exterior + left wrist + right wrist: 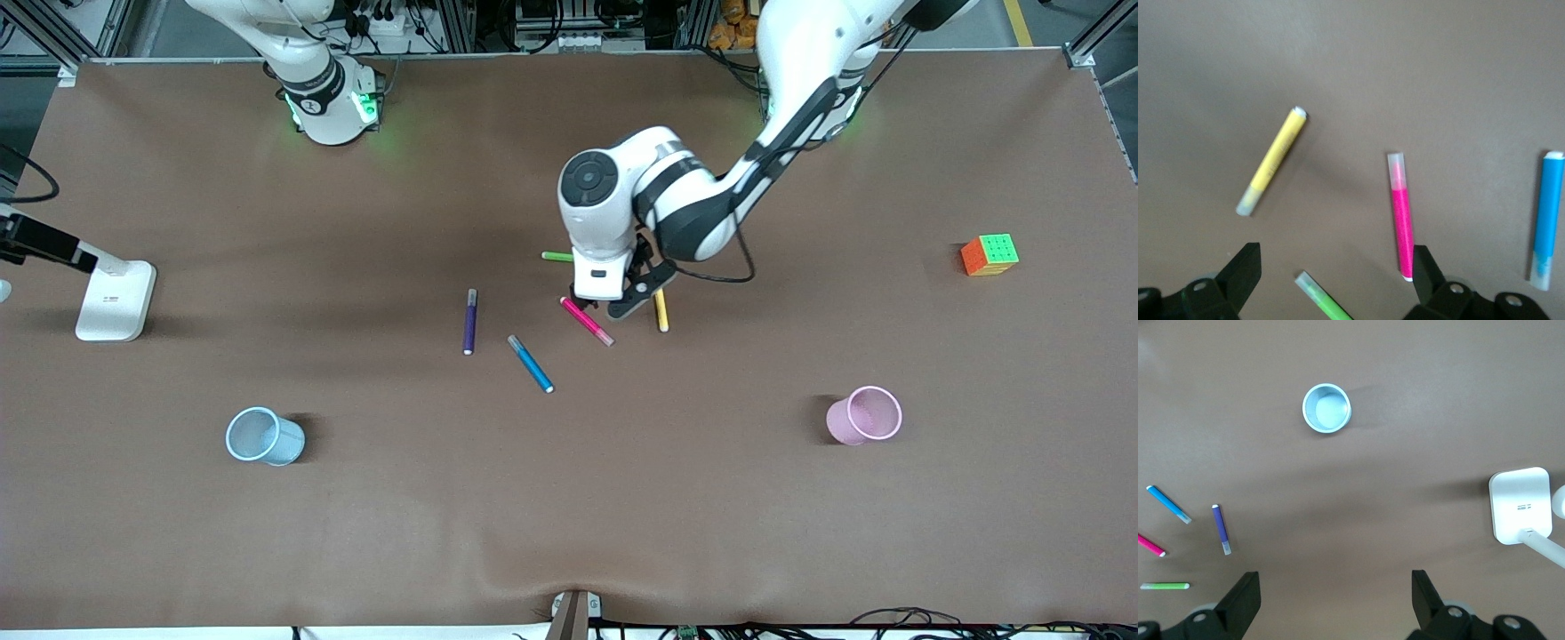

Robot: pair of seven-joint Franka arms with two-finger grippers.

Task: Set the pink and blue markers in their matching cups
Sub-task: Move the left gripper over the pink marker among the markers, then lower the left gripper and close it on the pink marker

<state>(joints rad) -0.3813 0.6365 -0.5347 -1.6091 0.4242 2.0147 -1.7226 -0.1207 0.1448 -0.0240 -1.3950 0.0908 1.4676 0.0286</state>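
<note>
My left tool (pixel 594 302), fingers spread, hovers over the pink marker (pixel 587 322); my right tool (pixel 1331 603) waits, spread; blue marker (pixel 531 364) at the pink marker's eight o'clock.

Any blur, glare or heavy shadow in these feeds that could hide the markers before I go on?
Front view: even light, soft shadows under the left arm, pink marker and blue marker crisp. Left wrist view: slightly soft, yellow marker edges smeared, no glare. Right wrist view: sharp, faint shadow bands across the table, blue cup clear.
</note>
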